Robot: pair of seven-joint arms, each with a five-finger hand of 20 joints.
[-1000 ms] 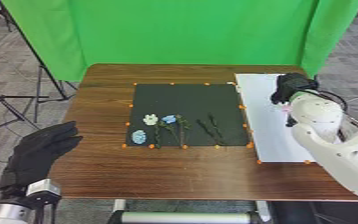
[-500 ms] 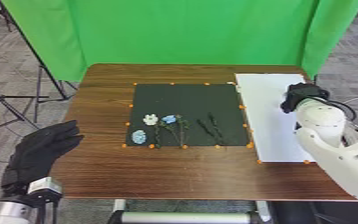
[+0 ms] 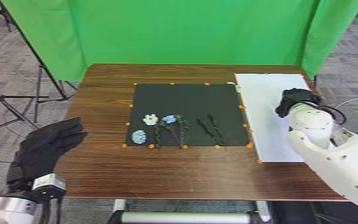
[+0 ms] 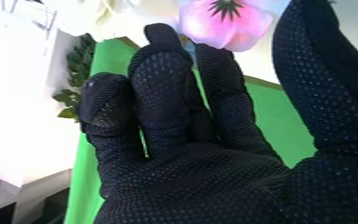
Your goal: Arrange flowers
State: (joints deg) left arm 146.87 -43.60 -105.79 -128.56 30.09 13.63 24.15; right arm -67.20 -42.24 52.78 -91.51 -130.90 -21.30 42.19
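Right hand (image 3: 294, 101) loosely open above the white sheet (image 3: 273, 142).
The left hand (image 3: 40, 147), fingers extended, is nearest, off the left side of the surface (image 3: 180, 175). On the dark mat (image 3: 186, 100) lie a pale blue cluster (image 3: 139, 136), then dark sprigs (image 3: 214, 128), a blue flower (image 3: 169, 119) and a white one (image 3: 150, 119). In the right wrist view, its fingers bend slightly, thumb apart; a pink flower (image 4: 238, 25) shows by the fingertips, contact unclear. Farthest is the green curtain (image 3: 193, 32).
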